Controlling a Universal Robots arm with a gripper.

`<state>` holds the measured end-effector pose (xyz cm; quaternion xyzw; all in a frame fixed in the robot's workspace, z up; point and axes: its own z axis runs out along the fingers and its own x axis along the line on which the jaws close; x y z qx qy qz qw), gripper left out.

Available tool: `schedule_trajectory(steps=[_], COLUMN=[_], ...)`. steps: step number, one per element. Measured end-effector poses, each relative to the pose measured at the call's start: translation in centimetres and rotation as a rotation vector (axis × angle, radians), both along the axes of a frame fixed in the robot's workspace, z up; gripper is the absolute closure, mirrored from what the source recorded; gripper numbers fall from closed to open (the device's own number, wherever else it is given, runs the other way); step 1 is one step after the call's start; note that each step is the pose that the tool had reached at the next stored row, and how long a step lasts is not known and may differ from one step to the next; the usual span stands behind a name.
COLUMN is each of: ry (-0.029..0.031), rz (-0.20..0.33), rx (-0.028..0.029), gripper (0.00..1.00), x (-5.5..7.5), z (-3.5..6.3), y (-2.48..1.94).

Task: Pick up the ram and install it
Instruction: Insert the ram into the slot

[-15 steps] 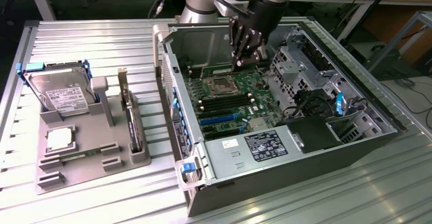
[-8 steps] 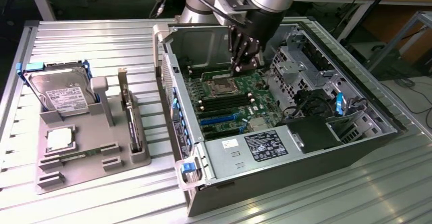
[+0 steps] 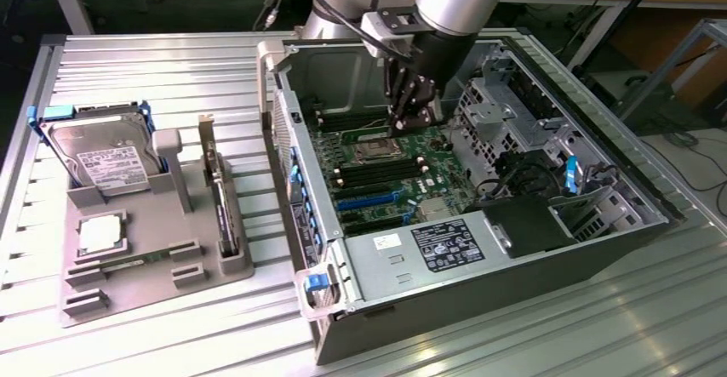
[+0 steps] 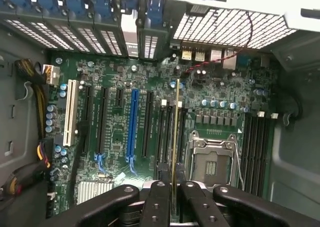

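The end effector (image 4: 173,199), clamped on the ram (image 4: 176,127), could jam it against the slot (image 4: 165,137) if tilted or offset.

The ram (image 4: 175,132) shows only its thin edge, so its chips can't be made out, and its near end vanishes between the fingers (image 4: 156,202) of the claw (image 4: 175,187) pinching it. The claw's body is cut off by the picture's edge (so is the arm (image 3: 455,2) above it). Whether the ram's far edge meets a slot (image 4: 166,137) below the claw, I can't tell from here.
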<state>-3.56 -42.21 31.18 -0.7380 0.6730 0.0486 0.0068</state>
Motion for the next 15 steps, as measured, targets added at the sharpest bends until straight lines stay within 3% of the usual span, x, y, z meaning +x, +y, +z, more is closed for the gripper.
schedule_trajectory(steps=[3, 5, 9, 15], ry=[0.0, 0.0, -0.0003, -0.0062], rz=[-0.011, -0.043, -0.091, -0.086], rx=[0.0001, 0.0, 0.0001, -0.0026], gripper=[0.86, 0.86, 0.86, 0.86], x=[0.3, 0.4, 0.5, 0.5], z=[-0.59, -1.31, -1.8, -2.4], y=[0.0, 0.0, 0.0, 0.11])
